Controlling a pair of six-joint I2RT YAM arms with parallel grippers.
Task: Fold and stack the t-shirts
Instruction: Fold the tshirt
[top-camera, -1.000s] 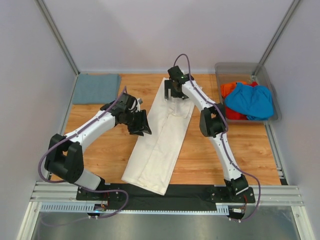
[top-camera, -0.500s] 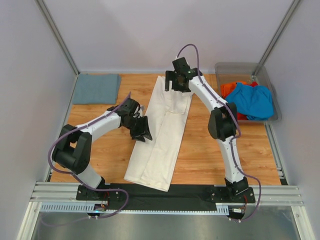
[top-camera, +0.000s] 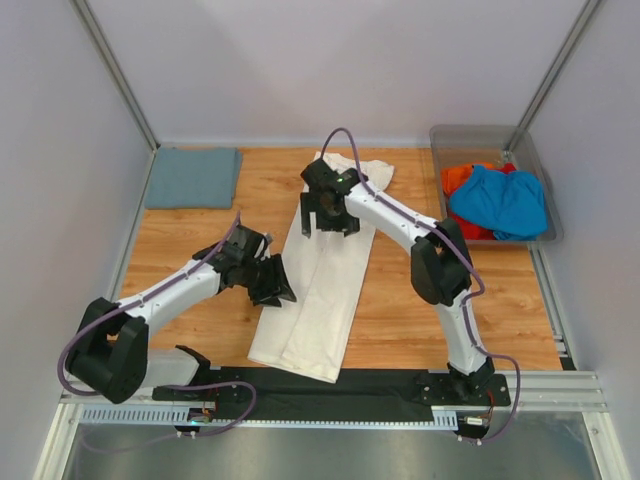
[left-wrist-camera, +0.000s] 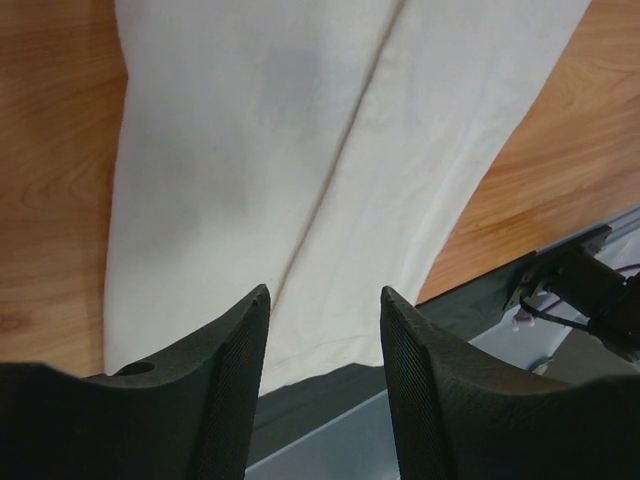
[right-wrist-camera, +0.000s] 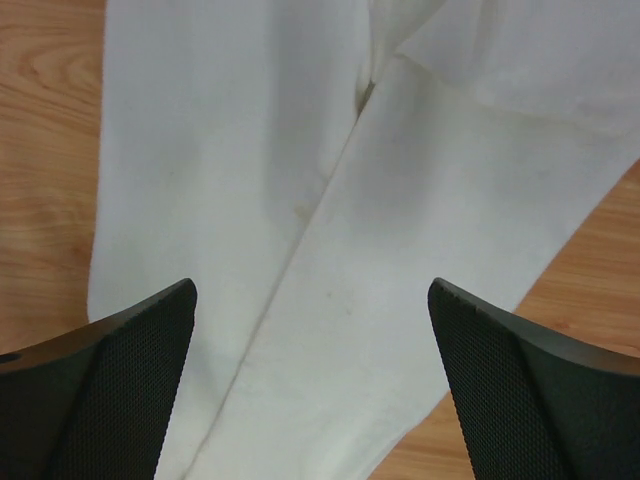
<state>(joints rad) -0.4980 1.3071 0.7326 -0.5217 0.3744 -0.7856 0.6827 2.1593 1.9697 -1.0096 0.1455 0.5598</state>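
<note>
Wooden table (top-camera: 392, 312): cream trousers (top-camera: 315, 300) centre, grey-blue t-shirt (top-camera: 192, 177) far-left, bin (top-camera: 462, 145) far-right

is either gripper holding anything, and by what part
Nothing is held. The left gripper and right gripper are both open over the cream-white trousers, with no cloth pinched.

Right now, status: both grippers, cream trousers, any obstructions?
Left gripper open, empty, at left edge of cream-white trousers. Right gripper open, empty, over their far half. Trousers folded lengthwise, flat on table. Nothing lying on them.
</note>
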